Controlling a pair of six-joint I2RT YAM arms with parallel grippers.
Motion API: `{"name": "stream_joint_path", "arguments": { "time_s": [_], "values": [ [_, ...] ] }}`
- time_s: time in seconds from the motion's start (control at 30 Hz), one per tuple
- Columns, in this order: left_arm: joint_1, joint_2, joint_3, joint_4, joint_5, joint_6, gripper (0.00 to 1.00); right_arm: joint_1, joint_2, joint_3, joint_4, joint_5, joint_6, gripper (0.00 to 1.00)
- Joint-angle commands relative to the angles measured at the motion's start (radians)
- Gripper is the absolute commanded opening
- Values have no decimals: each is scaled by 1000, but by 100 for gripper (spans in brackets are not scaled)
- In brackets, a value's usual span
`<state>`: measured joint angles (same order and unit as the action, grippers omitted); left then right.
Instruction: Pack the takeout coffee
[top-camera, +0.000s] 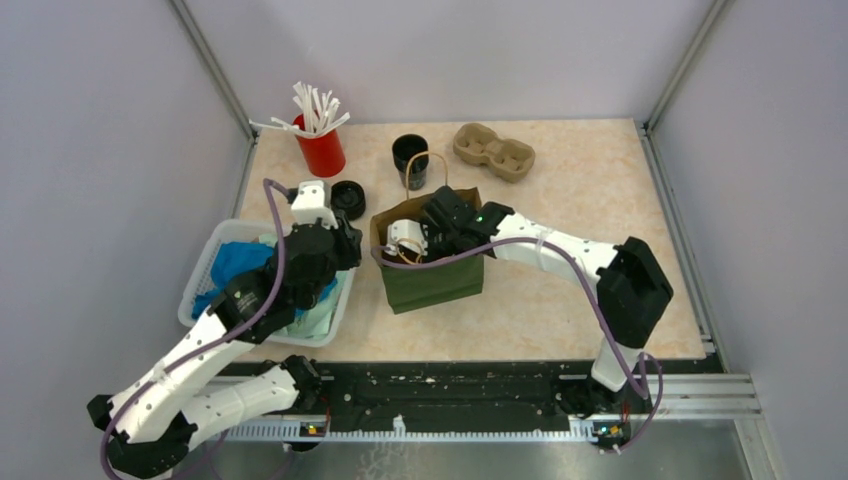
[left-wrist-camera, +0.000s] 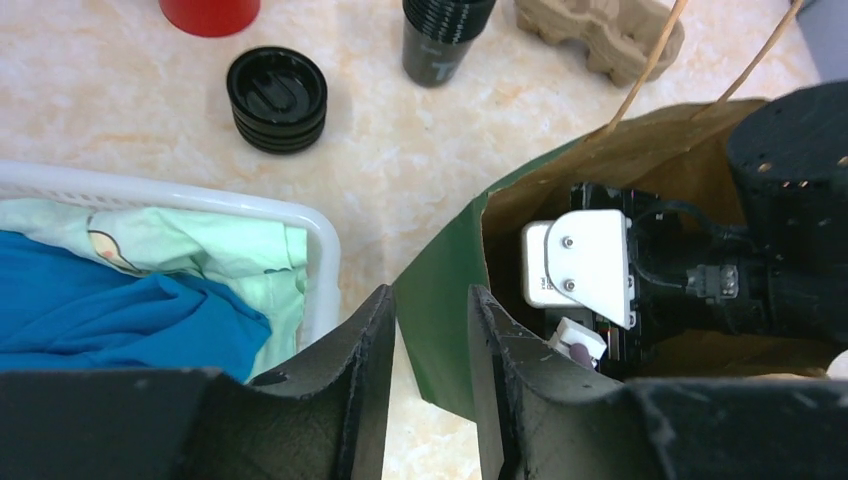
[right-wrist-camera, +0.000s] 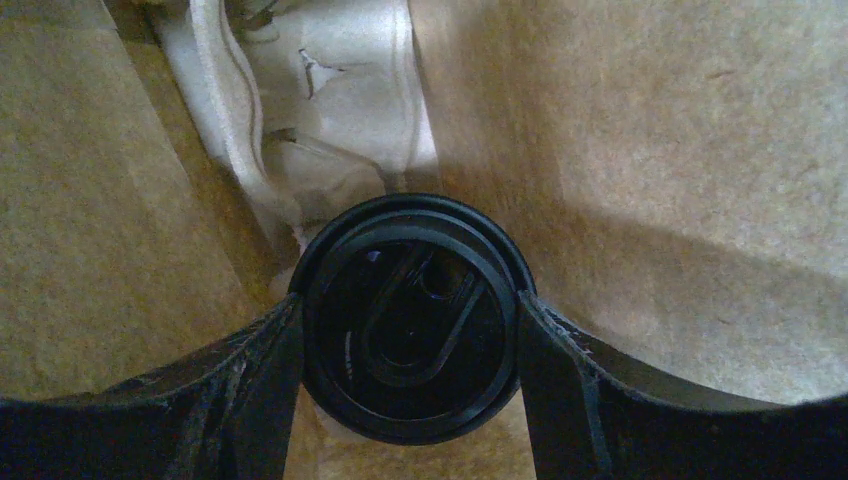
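Colour call from the packing table: green, brown and plenty of black!

The bag (top-camera: 432, 283) showed dark green outside and plain brown inside, and there, the coffee cup (right-wrist-camera: 410, 320) wore a glossy black lid. The table (top-camera: 600, 200) was beige with a pale marbled pattern. A red cup (top-camera: 322, 152) carried white sticks (top-camera: 315, 105). The other cup (top-camera: 409, 160) was black, the stacked lids (left-wrist-camera: 277, 97) black too, the pulp tray (top-camera: 493, 152) brown. The white basket (left-wrist-camera: 150, 188) held bright blue cloth (left-wrist-camera: 120, 315) and mint cloth (left-wrist-camera: 180, 245) with a small cartoon print.
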<state>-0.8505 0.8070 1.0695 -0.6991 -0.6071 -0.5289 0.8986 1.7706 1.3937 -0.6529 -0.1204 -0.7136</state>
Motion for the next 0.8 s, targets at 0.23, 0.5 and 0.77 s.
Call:
{"name": "stream_joint_path", "arguments": {
  "time_s": [0.23,0.5,0.77],
  "values": [
    [1,-68,46,-12,-69,38,40,7,65,-207,-211,12,62,32],
    [1,-49,46,2,-33,51,40,6,54,-31,-234,37,86,39],
    [0,-37,41,18,0,65,41,6,38,25,-265,71,80,49]
  ]
}}
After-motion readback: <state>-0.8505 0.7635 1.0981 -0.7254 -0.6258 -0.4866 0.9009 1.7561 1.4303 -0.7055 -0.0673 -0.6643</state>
